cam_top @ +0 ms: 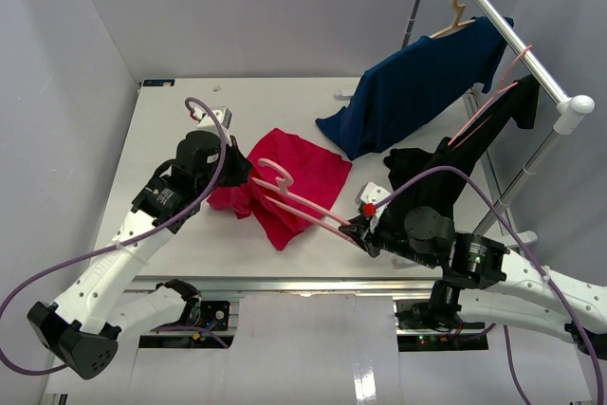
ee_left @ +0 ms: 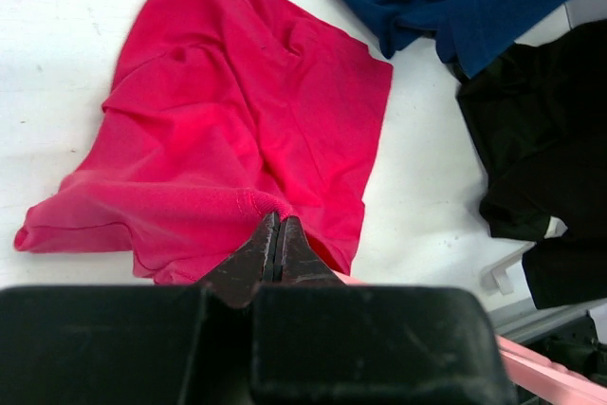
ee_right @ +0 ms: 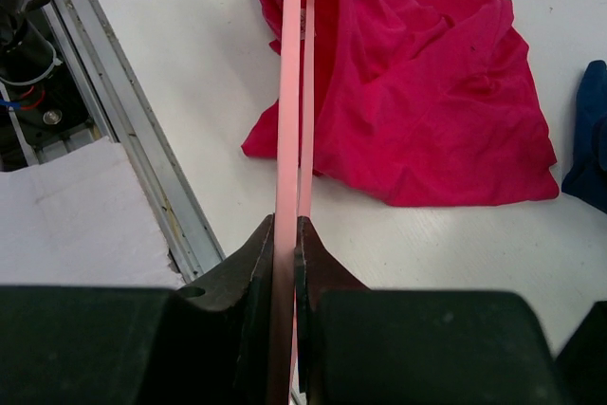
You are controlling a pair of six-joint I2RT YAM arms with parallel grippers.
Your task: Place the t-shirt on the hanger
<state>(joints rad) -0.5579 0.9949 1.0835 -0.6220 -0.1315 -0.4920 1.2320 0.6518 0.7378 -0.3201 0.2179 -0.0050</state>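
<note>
The crimson t-shirt [cam_top: 302,166] lies crumpled on the white table, left of centre. My left gripper [cam_top: 237,177] is shut on a fold of its hem; the left wrist view shows the closed fingertips [ee_left: 276,222] pinching the red cloth [ee_left: 237,111]. My right gripper [cam_top: 358,230] is shut on one end of the pale-pink hanger [cam_top: 296,202]. The hanger reaches left over the shirt, its hook [cam_top: 275,174] above the cloth. In the right wrist view the hanger's bar [ee_right: 288,92] runs straight out from between the jaws [ee_right: 285,227] towards the t-shirt [ee_right: 427,92].
A navy shirt [cam_top: 417,82] hangs on a beige hanger [cam_top: 462,2] from the white rack [cam_top: 531,56] at the back right. A black garment [cam_top: 446,166] hangs there on another pink hanger and drapes onto the table. A metal rail [cam_top: 285,284] edges the table's front.
</note>
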